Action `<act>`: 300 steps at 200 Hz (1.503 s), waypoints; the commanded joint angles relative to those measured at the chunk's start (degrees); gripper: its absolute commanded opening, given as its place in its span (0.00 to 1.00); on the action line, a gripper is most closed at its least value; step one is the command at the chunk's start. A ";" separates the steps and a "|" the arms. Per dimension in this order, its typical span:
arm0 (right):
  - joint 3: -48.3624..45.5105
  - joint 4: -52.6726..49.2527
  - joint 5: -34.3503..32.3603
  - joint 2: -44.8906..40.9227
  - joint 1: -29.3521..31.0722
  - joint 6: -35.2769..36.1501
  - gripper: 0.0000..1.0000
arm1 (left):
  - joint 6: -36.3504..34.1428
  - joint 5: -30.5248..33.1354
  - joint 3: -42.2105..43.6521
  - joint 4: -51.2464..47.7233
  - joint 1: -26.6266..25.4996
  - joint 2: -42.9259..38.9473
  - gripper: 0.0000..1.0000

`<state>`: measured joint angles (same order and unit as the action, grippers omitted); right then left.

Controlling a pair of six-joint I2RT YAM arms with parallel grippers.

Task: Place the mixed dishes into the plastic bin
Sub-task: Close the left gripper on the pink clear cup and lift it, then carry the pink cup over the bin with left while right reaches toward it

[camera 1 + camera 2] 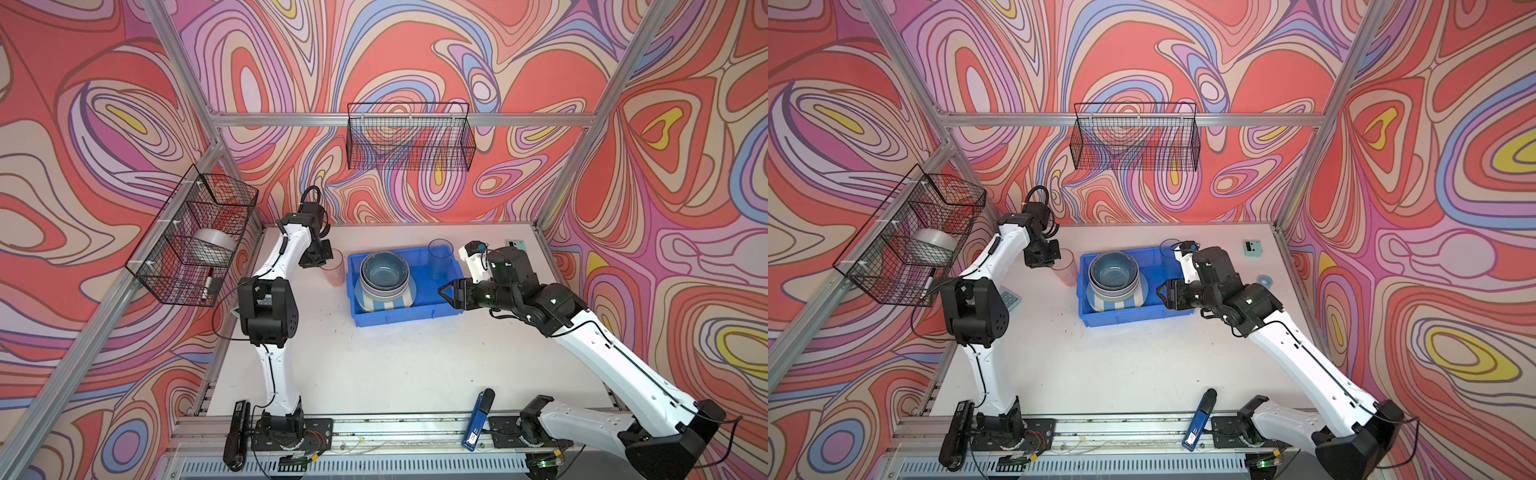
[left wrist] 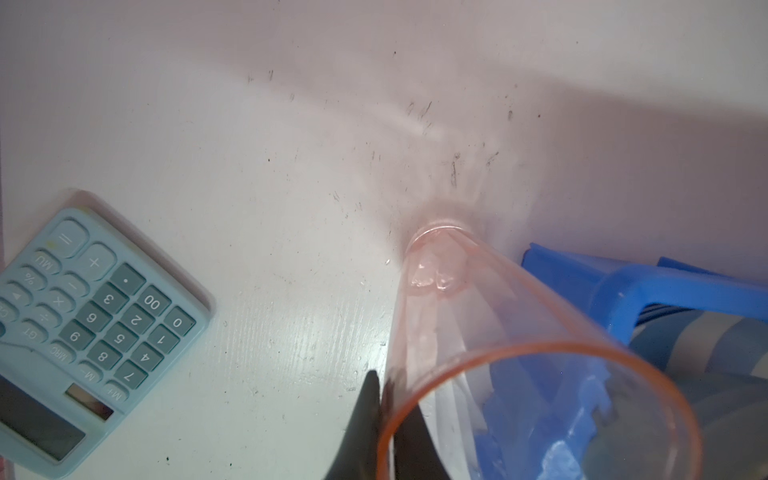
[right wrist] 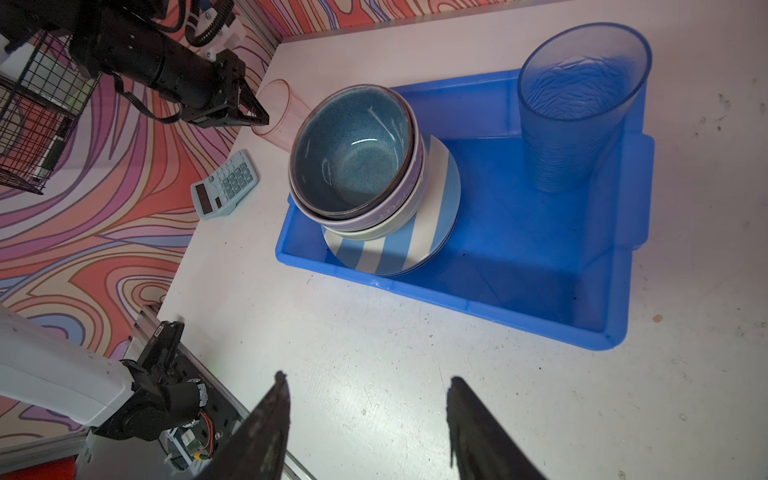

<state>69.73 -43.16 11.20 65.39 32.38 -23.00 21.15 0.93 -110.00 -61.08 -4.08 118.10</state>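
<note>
The blue plastic bin [image 1: 399, 319] [image 1: 1133, 319] [image 3: 457, 300] holds a dark blue bowl [image 1: 384, 272] [image 3: 353, 153] nested in a lavender bowl [image 3: 390, 208] and a pale green bowl [image 3: 390, 228]. These sit on a blue-and-white striped plate [image 1: 386, 306] [image 3: 415, 245]. A grey-blue cup [image 1: 440, 257] [image 3: 577, 116] stands upright in the bin's far right corner. A pink cup [image 1: 333, 269] [image 1: 1065, 271] [image 2: 498, 332] stands on the table just left of the bin. My left gripper [image 1: 329, 255] [image 2: 384, 399] is shut on its rim, one finger inside and one outside. My right gripper [image 1: 446, 293] [image 3: 368, 384] hangs open and empty at the bin's right front.
A pale teal calculator [image 2: 95, 328] [image 3: 226, 185] lies left of the pink cup. A small blue tape roll [image 1: 1264, 279] and a small teal device [image 1: 1252, 247] lie at the far right. Black wire baskets [image 1: 409, 137] [image 1: 191, 237] hang on the walls. A blue tool [image 1: 478, 419] lies at the front edge.
</note>
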 commanded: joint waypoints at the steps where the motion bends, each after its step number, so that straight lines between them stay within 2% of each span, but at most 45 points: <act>1: -0.82 1.42 0.15 -0.73 0.18 -0.67 0.60 | -0.65 0.38 -0.18 -2.97 0.39 -1.64 0.03; 34: -1.45 3.29 1.07 -1.36 0.30 -2.32 0.58 | -0.89 1.53 2.33 -3.43 0.47 -6.39 0.00; 82: 0.56 4.42 1.63 0.47 2.62 -2.62 0.57 | -0.67 0.09 7.84 -3.58 0.47 -17.62 0.00; 133: 7.03 2.59 0.12 5.02 6.39 -2.59 0.55 | -0.98 -4.30 12.31 -4.20 0.30 -30.21 0.00; 156: 11.97 -0.10 -1.20 7.61 8.09 -2.00 0.55 | -0.10 -5.38 13.10 -3.95 -1.43 -35.71 0.00; 178: 16.48 -2.00 -1.88 9.91 9.38 -2.26 0.54 | 0.17 -4.18 13.77 -2.80 -6.24 -40.05 0.00; 211: 21.52 -3.67 -5.26 12.74 13.03 -1.84 0.54 | 2.67 -0.05 14.46 -1.42 -16.26 -44.02 0.00; 253: 24.39 -3.19 -5.85 14.45 16.58 -1.43 0.54 | 3.63 9.79 17.84 2.49 -29.98 -46.54 0.00; 282: 25.78 -3.90 -6.28 15.58 18.59 -0.82 0.55 | 5.73 17.50 18.44 2.05 -36.78 -45.32 0.00; 300: 25.51 -3.26 -6.40 15.71 19.12 -1.19 0.55 | 6.85 21.03 18.02 1.06 -38.90 -44.09 0.00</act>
<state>94.19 -45.89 5.80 80.47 50.46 -24.71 25.36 13.23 -91.37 -60.88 -40.66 73.28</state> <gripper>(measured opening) 0.546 0.085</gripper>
